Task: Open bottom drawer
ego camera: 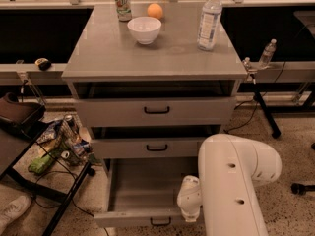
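Observation:
The bottom drawer [142, 186] of the grey cabinet is pulled far out, and its plain grey inside shows. Its slim front panel [133, 219] carries a small black bar handle [161, 222] near the picture's lower edge. My gripper [190, 214] hangs at the end of the thick white arm [236, 186], at the drawer's front right corner, just right of the handle. The white wrist covers its tips. The middle drawer [156, 147] and the top drawer [156, 110] are each out a little way.
On the cabinet top [108, 53] stand a white bowl [144, 29], a can [123, 4], an orange [155, 10] and a water bottle [209, 18]. A wire rack with snack bags [61, 144] stands close to the left. A black stand leg [266, 114] is on the right.

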`<state>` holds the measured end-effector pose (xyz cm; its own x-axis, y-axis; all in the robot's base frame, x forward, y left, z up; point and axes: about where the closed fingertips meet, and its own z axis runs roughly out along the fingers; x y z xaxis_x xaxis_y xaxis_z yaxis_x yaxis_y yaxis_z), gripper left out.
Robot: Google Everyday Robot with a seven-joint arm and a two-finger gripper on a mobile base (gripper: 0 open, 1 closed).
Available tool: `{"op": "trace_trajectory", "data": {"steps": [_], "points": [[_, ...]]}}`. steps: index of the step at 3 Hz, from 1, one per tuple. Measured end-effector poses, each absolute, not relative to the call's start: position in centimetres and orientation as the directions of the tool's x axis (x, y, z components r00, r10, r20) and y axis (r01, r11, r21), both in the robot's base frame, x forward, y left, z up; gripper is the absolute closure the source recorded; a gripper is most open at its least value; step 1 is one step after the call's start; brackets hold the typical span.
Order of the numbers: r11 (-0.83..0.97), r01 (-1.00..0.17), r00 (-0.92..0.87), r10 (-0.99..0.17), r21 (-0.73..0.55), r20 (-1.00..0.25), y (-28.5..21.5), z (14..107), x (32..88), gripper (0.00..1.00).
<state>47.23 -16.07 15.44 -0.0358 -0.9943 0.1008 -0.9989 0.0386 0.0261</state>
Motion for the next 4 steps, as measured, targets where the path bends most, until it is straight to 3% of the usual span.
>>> {"op": "trace_trajectory", "data": {"steps": [1, 4], "points": [[0.039, -0.999, -0.036, -0.994, 0.027, 0.101, -16.0, 15.4, 47.3, 1.00], [0.090, -0.995, -0.085, -0.989, 0.044, 0.119, -16.5, 15.5, 45.9, 1.00]]}}
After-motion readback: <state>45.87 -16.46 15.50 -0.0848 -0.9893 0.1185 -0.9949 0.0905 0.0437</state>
